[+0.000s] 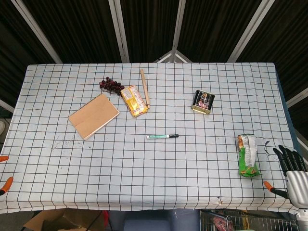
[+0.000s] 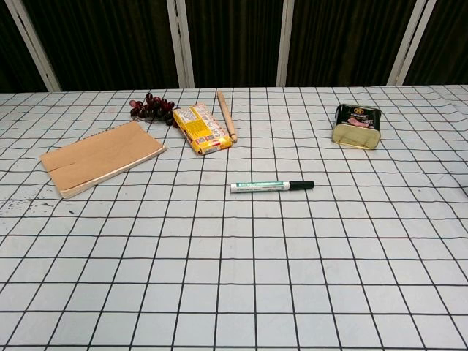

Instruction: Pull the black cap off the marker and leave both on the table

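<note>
A white-and-green marker (image 1: 160, 136) (image 2: 265, 186) lies flat near the middle of the checked tablecloth, with its black cap (image 1: 173, 136) (image 2: 301, 184) on its right end. My right hand (image 1: 292, 169) hangs at the table's front right corner, far from the marker, its dark fingers spread and holding nothing. Of my left hand (image 1: 6, 185) only orange fingertips show at the left edge of the head view, apart and holding nothing. The chest view shows neither hand.
Behind the marker lie a brown notebook (image 1: 94, 116) (image 2: 102, 157), dark grapes (image 1: 110, 85) (image 2: 152, 107), a yellow snack pack (image 1: 134, 100) (image 2: 204, 129) and a wooden stick (image 1: 145, 88) (image 2: 226, 115). A tin can (image 1: 203, 101) (image 2: 357, 126) stands back right. A green snack bag (image 1: 247, 155) lies near my right hand.
</note>
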Motion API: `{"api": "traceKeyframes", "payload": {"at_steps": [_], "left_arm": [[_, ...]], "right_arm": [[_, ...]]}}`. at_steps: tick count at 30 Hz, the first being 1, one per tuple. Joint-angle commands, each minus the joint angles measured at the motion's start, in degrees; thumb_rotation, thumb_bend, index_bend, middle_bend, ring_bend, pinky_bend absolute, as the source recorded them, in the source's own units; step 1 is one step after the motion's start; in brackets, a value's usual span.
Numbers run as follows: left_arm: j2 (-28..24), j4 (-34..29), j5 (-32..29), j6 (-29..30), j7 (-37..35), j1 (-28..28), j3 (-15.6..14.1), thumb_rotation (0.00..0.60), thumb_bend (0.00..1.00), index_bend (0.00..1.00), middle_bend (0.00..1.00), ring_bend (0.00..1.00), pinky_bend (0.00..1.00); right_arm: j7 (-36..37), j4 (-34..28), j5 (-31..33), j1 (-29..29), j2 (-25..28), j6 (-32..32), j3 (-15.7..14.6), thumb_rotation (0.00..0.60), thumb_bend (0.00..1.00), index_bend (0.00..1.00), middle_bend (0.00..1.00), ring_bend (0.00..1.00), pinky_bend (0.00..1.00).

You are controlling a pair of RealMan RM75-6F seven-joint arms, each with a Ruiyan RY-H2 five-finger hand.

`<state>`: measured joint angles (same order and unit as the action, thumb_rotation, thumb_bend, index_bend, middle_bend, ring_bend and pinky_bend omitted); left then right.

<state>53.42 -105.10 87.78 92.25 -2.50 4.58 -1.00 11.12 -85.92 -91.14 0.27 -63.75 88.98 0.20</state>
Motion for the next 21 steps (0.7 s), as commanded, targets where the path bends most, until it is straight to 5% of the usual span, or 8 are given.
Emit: {"api": "traceKeyframes", "payload": {"at_steps": [1, 11, 21], "left_arm": [[0.2, -0.6, -0.1, 0.4, 1.2, 0.2, 0.1, 0.6, 0.44, 0.3, 0.0, 0.0, 0.0], [2.9, 0.3, -1.5, -1.2, 3.2, -0.7, 0.8, 0.6, 0.44, 0.29, 0.0, 0.0, 0.0], [-0.8, -4.9, -4.3, -4.4, 4.7, -3.9, 3.5, 0.6, 0.42, 0.27, 0.0, 0.0, 0.0]], "right_arm": [[0.1, 0.0, 0.6, 0.4, -0.1, -0.8, 0.2, 0.6, 0.18, 0.08, 0.0, 0.0, 0.0], [-0.9, -0.8, 1.9, 1.7, 0.4, -3.0, 1.1, 0.6, 0.18, 0.08, 0.0, 0.0, 0.0], [-4.0, -5.4, 4.6, 2.2, 2.8, -4.7, 2.1, 0.6, 0.18, 0.02, 0.0, 0.0, 0.0]]}}
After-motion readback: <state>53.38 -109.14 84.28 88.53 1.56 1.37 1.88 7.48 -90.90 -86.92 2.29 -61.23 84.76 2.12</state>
